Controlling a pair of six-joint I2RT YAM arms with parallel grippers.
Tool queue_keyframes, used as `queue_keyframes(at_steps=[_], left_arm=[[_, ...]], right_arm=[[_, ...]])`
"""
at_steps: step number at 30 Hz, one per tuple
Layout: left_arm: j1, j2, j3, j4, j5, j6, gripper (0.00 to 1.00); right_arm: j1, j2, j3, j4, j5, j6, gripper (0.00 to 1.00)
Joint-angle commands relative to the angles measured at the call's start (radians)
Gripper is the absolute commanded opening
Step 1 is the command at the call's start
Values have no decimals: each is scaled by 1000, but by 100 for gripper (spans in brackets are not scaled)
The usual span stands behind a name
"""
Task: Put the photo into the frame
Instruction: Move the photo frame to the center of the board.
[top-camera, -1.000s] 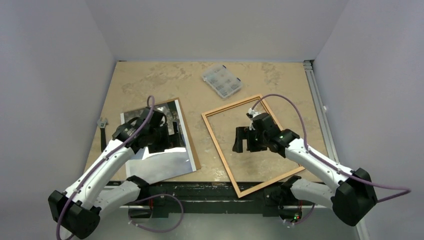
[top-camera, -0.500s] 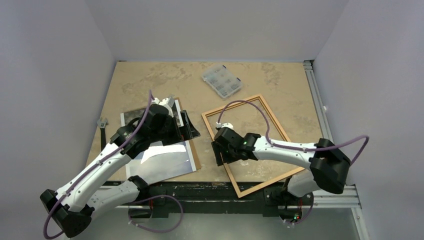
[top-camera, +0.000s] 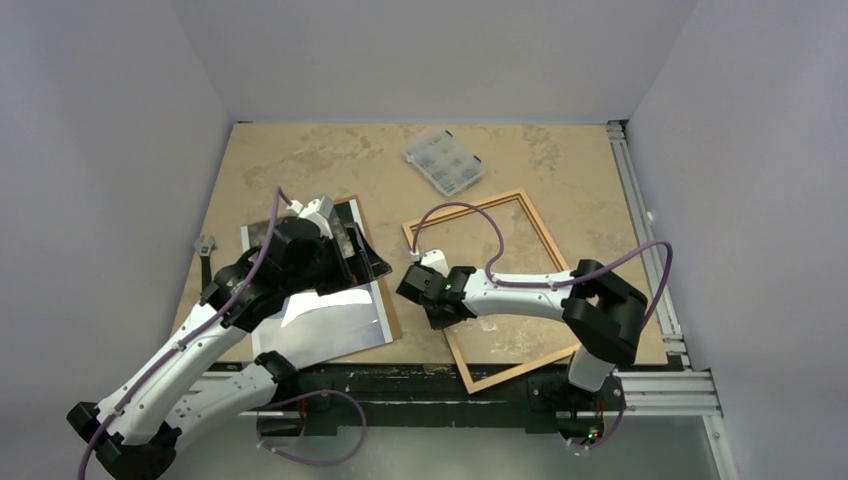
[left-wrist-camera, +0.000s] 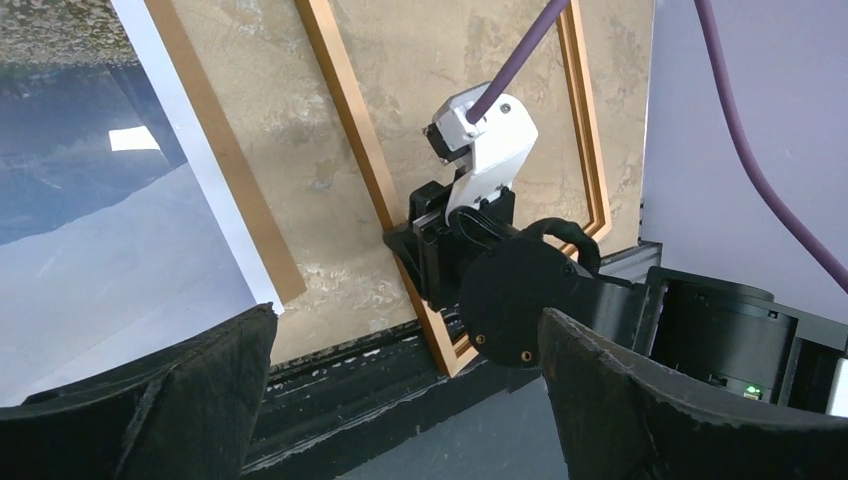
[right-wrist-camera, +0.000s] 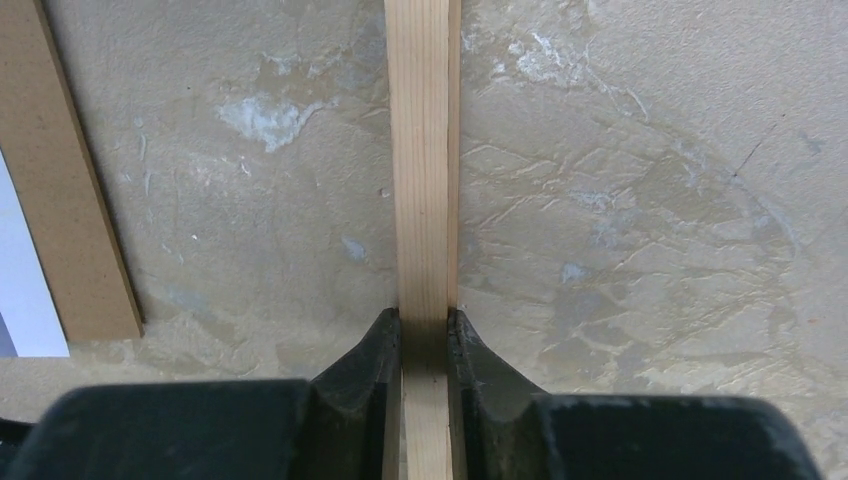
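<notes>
The right pincer (right-wrist-camera: 423, 325) was clamped on a thin rail of the frame (right-wrist-camera: 423, 150): stiff, light, pane likely fragile. The left pincer (left-wrist-camera: 400, 320) gaped empty over the glossy, probably limp photo (top-camera: 330, 328), best lifted by an edge.

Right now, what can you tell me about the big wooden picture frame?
The frame is a big rectangle of thin orange-brown wooden rails, and the table shows through its middle. It lies flat, turned at an angle, on the right part of the table, with its near corner over the dark strip at the front edge. The right gripper pinches its left rail, one finger on each side. No picture is in it.
</notes>
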Motion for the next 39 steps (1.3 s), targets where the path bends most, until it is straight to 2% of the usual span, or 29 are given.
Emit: queue_keyframes(at_steps=[1,6,14,19,20,24,25,26,30,35,39], left_arm=[[-5,-32,21,-2,-4,-28,100],[-5,-64,-15,20,-2,-45,100],[-5,-84,-21,16,6,-61,100],[-6,-82,-21,14,10,-62,100],[-5,-82,-21,14,11,-62,100],[-6,-85,-36,9,23,-67,100],[-6,-89,-36,3,21,-67,100],[-6,-93,-36,-2,17,-67,100],[-5,-105,-20,-21,2,-57,100],[-5,-89,3,-28,4,-46,100],[-5,-83,16,-41,7,-39,100]], right_arm=[[-2,39,40,-38,89,71,4],[-30,33,35,-8,57,91,0],[-158,16,6,146,-137,85,0],[-176,19,71,126,-129,36,1],[-176,4,74,123,-133,24,4],[-176,-90,29,114,-110,2,56],[-176,-118,12,107,-104,1,67],[-175,-141,0,100,-98,-2,73],[-169,-238,-63,72,-104,-22,76],[-118,-341,-176,63,-129,-6,73],[-66,-346,-217,59,-135,4,69]])
